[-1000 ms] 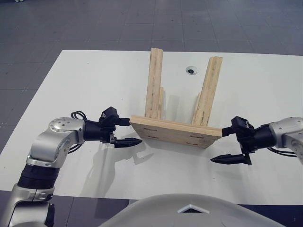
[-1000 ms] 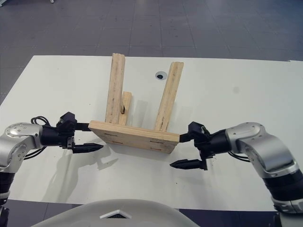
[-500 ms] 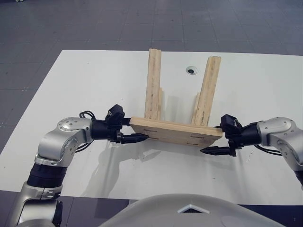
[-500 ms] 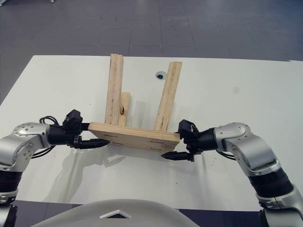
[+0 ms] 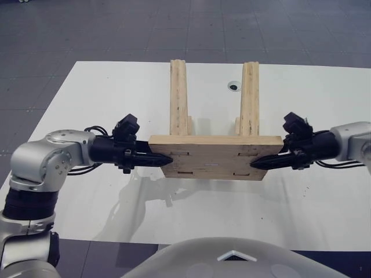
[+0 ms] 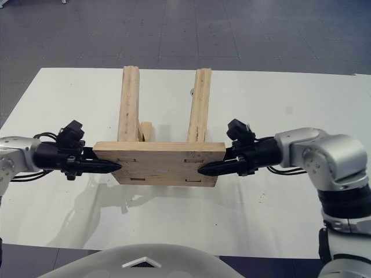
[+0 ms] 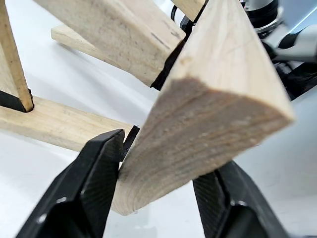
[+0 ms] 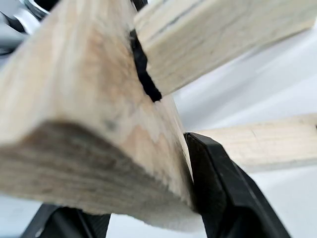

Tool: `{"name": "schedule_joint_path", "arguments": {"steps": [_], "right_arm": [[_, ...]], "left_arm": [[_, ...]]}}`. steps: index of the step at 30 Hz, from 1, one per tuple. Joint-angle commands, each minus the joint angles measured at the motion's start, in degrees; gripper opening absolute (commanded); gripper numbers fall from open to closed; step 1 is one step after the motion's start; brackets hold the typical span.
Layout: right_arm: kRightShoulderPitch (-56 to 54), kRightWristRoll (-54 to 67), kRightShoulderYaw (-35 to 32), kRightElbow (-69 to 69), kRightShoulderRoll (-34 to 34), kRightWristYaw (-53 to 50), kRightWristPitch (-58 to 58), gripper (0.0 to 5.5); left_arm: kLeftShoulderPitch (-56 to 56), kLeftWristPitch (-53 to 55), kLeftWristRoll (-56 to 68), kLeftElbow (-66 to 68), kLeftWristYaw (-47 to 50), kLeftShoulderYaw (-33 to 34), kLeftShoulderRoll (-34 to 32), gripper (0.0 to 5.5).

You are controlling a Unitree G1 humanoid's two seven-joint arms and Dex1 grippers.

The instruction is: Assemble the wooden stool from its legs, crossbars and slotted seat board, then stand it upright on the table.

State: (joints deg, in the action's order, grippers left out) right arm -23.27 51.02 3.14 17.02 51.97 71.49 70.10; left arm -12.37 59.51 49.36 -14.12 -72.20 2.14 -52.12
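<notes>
seat board [image 5: 215, 157] of the wooden stool [image 6: 162, 153] is held at its two short ends, over the middle of the white counter [image 5: 104, 92]. its broad face, in which small slots [image 5: 182, 154] are cut, is turned up toward the head camera. two long legs [image 5: 178, 95] are joined to the board and are pointed away across the counter, side by side and nearly parallel. a shorter wooden piece [image 6: 145, 130] is seen just inside the left leg's base, and another [image 5: 238, 124] just inside the right leg [image 5: 250, 95]. whether the far leg ends are touching the counter cannot be told.

the left jaws are clamped on the left end of the seat board; in the left wrist view the board's end grain is pinched between two black fingers [image 7: 94, 188]. the right jaws are clamped on the right end in the same way, with one black finger [image 8: 223, 193] pressed against the board's face in the right wrist view. both arms are stretched inward toward each other, level with the board.

a small round hole [image 5: 234, 87] is set in the counter between the far ends of the legs.
</notes>
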Motion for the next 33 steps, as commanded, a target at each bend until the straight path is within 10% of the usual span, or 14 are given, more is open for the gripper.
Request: {"name": "schedule_joint_path", "arguments": {"steps": [1,13,33], "right_arm": [[-10.9,13.5,-4.8,-5.1,-1.1,2.4,13.5,2.03],[-23.1,47.6,10.5,-24.9,9.7,-9.8,22.4,1.96],[-37.9,51.1,20.5,-58.6,-2.3,-24.9,22.4,2.27]], "left_arm": [[-3.2,9.7,10.5,-4.2,-3.1,2.2,-3.5,1.93],[-17.9,22.5,22.3,10.9,2.6,5.5,-3.9,1.78],[-39.7,32.6,20.3,49.7,9.1,0.7,6.0,1.76]]}}
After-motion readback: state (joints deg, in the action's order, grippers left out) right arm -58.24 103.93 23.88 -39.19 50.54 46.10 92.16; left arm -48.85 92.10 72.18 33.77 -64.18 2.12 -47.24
